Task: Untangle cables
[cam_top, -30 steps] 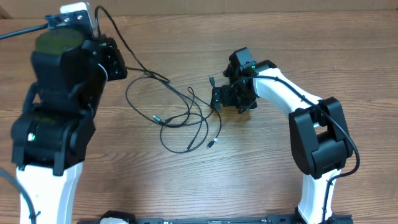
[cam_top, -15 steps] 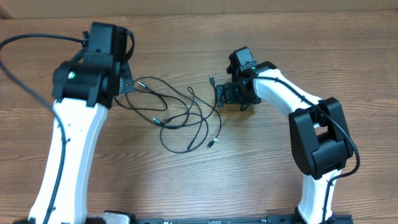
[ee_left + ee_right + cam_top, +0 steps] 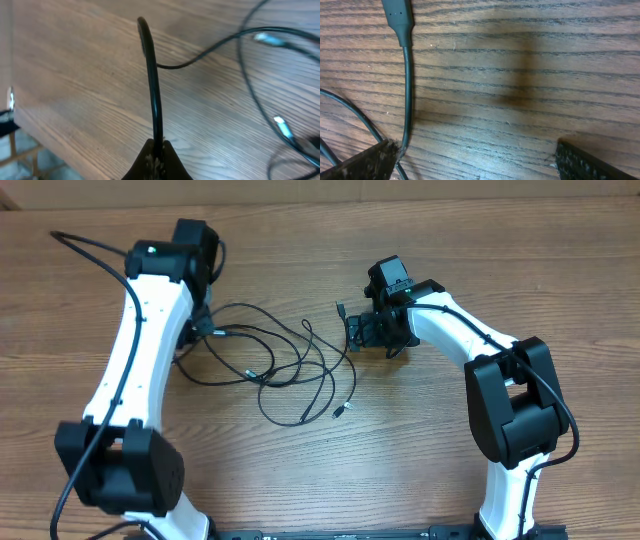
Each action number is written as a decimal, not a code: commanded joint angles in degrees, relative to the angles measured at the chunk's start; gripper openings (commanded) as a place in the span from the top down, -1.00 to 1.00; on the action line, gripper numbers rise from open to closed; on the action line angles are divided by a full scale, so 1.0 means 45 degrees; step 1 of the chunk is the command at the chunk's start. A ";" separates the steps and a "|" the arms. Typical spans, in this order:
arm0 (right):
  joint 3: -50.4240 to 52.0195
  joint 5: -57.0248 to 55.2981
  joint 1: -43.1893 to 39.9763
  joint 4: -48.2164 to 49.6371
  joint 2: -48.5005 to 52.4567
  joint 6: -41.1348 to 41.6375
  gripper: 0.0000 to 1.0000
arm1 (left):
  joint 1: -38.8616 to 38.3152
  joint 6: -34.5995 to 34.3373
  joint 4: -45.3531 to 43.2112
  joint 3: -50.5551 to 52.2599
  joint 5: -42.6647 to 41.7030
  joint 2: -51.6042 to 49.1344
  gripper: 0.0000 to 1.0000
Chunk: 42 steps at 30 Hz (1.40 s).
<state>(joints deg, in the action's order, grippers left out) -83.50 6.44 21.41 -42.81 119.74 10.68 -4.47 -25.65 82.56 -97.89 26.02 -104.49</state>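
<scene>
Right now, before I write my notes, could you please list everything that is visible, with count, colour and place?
cables: several, exact count unclear in the tangle; thin, black, some plugs silver-tipped; centre of the table, between the arms
thick cord: one; black; far-left corner, running to the left arm
table: one; brown wood; under everything
left arm: one; white and black; left side
right arm: one; white and black; right side
left gripper: one; black; shut on one of the cables at the tangle's left edge
right gripper: one; black; open, at the tangle's right edge
</scene>
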 commanded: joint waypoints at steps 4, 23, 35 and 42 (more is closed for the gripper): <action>0.0476 -0.0083 -0.0044 0.0126 0.0272 -0.0015 -1.00 | 0.1676 -0.0996 0.0102 -0.0087 0.0068 -0.0845 0.91; 0.0476 -0.0029 -0.0044 0.0170 0.0272 -0.0005 -1.00 | 0.6159 -0.2351 -0.4435 0.5765 -0.1428 -0.0928 0.91; 0.0476 0.0010 -0.0044 0.0219 0.0272 -0.0010 -1.00 | 0.7053 -0.1938 -0.6305 0.7645 -0.2696 -0.0923 -0.12; 0.0476 0.0010 -0.0044 0.0214 0.0272 -0.0010 -0.99 | 0.7096 -0.0962 -0.3279 0.4789 -0.4444 -0.0923 -0.56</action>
<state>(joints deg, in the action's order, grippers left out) -83.44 6.15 21.41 -42.02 119.74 10.68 27.42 -31.79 65.08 -69.78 10.90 -108.31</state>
